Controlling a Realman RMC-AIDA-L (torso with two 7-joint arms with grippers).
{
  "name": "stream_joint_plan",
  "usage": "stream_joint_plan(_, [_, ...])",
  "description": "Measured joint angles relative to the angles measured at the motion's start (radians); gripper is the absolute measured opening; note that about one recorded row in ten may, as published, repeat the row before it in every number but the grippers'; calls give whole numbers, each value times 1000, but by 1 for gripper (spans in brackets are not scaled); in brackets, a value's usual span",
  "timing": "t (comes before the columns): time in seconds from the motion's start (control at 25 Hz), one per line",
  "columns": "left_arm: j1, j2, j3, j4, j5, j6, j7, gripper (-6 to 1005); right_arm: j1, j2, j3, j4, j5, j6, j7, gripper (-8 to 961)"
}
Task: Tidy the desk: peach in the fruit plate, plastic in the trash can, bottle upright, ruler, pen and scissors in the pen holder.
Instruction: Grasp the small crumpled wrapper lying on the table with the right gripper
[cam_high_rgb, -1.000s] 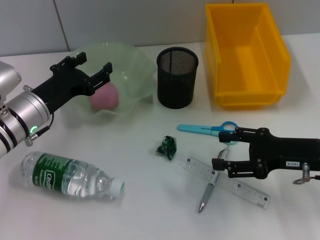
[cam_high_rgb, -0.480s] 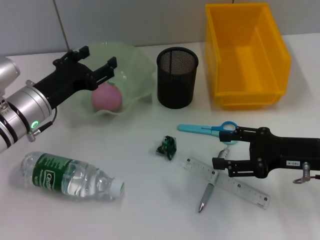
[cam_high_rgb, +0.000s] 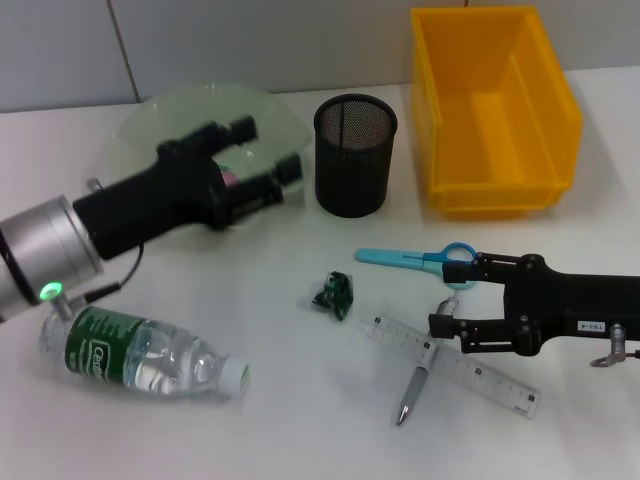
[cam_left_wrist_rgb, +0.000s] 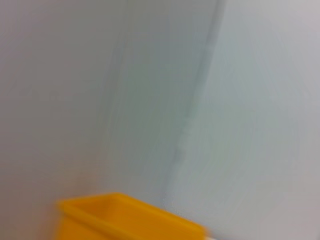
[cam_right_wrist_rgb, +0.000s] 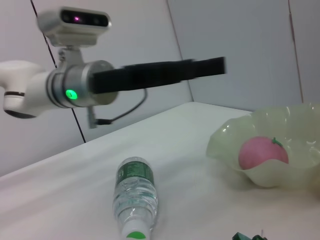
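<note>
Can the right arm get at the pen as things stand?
Probably yes. The right claw hovers right by the pen, which lies partly under the ruler; the ruler may get in the way of a clean grip.

Bright, even light overhead; soft shadows.
Left wrist view is smeared with blur, the yellow bin (cam_left_wrist_rgb: 125, 217) soft-edged.
</note>
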Motion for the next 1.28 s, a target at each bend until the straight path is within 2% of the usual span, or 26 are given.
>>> stream_joint_plan(0.12, [7, 6, -2, 24, 60, 64, -56, 828, 0, 0, 0, -2, 1, -1, 10, 800])
stream_joint_plan(0.16, [9, 17, -8, 35, 131, 142, -114, 827, 0, 0, 0, -3, 2, -1, 14, 800])
stream_joint_plan(0.28, [11, 27, -15, 36, 199, 216, -149, 827, 1, 1, 0, -10, 5, -3, 19, 800])
stream_joint_plan(0.48, [30, 34, -16, 45, 280, 271, -143, 825, 9, 4, -1, -48, 5, -3, 62, 800])
stream_joint_plan(0.52, [45, 30, -18, 59, 342, 273, -109, 825, 10, 5, -1, -56, 5, -3, 69, 800])
stream_joint_plan(0.6, [53, 24, -23, 63, 366, 269, -88, 825, 10, 6, -1, -84, 4, 1, 101, 801])
stream_joint_plan(0.76, [71, 10, -49, 65, 383, 265, -46, 824, 15, 5, -3, -120, 1, 2, 165, 801])
stream_joint_plan(0.8, [76, 7, -54, 66, 384, 265, -38, 824, 18, 5, -11, -177, -9, -5, 231, 801])
stream_joint_plan(0.92, [91, -1, -64, 70, 384, 265, -18, 823, 27, 10, -20, -243, -36, -17, 312, 801])
stream_joint_plan(1.0, [96, -4, -66, 70, 385, 264, -7, 822, 72, 15, -37, -342, -122, -56, 470, 801])
stream_joint_plan(1.08, [103, -4, -66, 70, 385, 263, -2, 822, 92, 15, -44, -369, -154, -72, 522, 801])
stream_joint_plan(1.28, [114, 3, -74, 71, 385, 262, 0, 821, 225, 8, -74, -424, -309, -115, 701, 800])
